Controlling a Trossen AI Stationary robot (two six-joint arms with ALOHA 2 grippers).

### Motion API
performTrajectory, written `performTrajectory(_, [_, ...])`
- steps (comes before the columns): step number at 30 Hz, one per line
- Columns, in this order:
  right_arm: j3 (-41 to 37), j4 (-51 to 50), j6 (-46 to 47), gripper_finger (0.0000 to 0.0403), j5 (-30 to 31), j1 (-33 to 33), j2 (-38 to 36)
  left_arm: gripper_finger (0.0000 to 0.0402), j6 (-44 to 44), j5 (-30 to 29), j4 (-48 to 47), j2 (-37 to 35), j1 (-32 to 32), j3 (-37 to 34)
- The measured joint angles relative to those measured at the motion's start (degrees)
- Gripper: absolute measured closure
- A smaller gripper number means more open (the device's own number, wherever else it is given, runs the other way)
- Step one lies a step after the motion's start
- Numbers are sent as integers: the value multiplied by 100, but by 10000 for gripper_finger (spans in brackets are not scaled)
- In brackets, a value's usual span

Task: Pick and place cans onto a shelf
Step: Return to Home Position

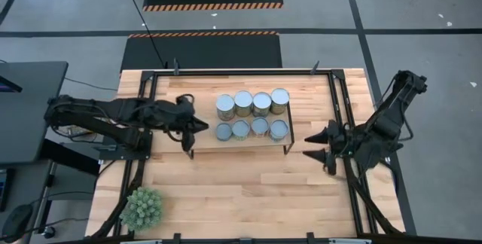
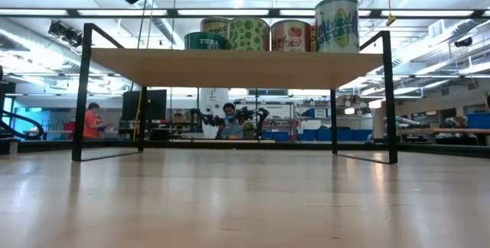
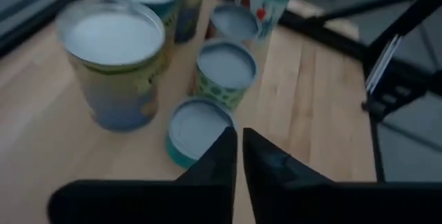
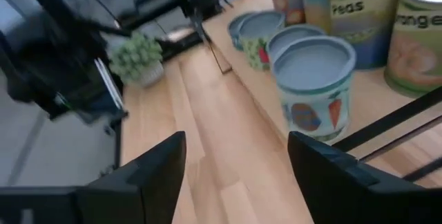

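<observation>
Eight cans stand upright on their bottoms in two rows on the shelf (image 1: 252,140), a light board on thin black legs in the middle of the table. The taller cans (image 1: 252,104) form the far row and the smaller bluish-topped cans (image 1: 250,129) the near row. From the low view, the cans (image 2: 268,34) stand on top of the board (image 2: 237,68). My left gripper (image 1: 202,126) hovers at the shelf's left end, shut and holding nothing, just short of the nearest small can (image 3: 197,127). My right gripper (image 1: 307,145) hangs open, to the right of the shelf, with nothing between its fingers (image 4: 238,162).
A spiky green plant ball (image 1: 141,208) sits near the table's front left corner. Black frame rods (image 1: 340,108) run along the table's sides and back. Bare wood (image 1: 241,191) stretches between the shelf and the near edge.
</observation>
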Motion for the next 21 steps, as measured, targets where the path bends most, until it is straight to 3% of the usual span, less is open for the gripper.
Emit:
performTrajectory(5, [-699,815,-302,155,0,-345,-865,397,47,45,735,-706,229,-635])
performTrajectory(16, [-2037,2222,-362,182,15,-1176,-2204,398,200,926,2024,-1890,963,-1851])
performTrajectory(21, [-2571,2704,-150,203,408,-1440,-2739,398,283,1248,2720,-2400,1260,-2490])
